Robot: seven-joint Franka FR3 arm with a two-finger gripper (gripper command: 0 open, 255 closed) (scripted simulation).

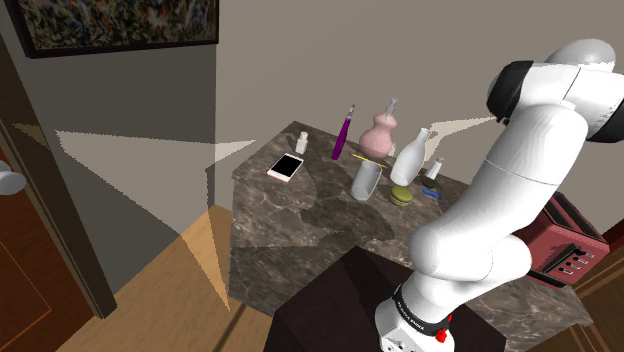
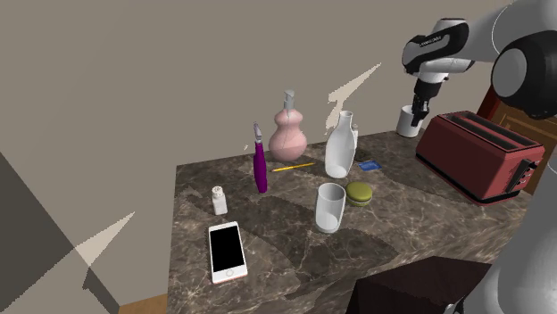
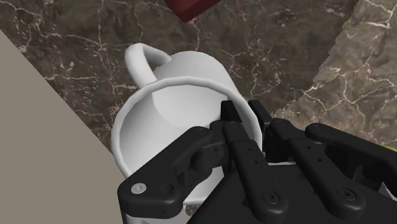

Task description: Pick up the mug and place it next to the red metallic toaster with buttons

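The white mug has a loop handle and is seen from above; one finger is inside its rim and one outside. My black gripper is shut on that rim, on the side opposite the handle. In the second exterior view the mug hangs from the gripper at the counter's back edge by the wall, just beyond the far end of the red toaster. Whether the mug's base touches the dark marble counter I cannot tell. In the shoulder view the toaster sits behind my white arm.
On the counter stand a tall white cup, a green disc, a white bottle-shaped vase, a pink vase, a purple bottle, a small shaker and a phone. The beige wall runs close behind the mug.
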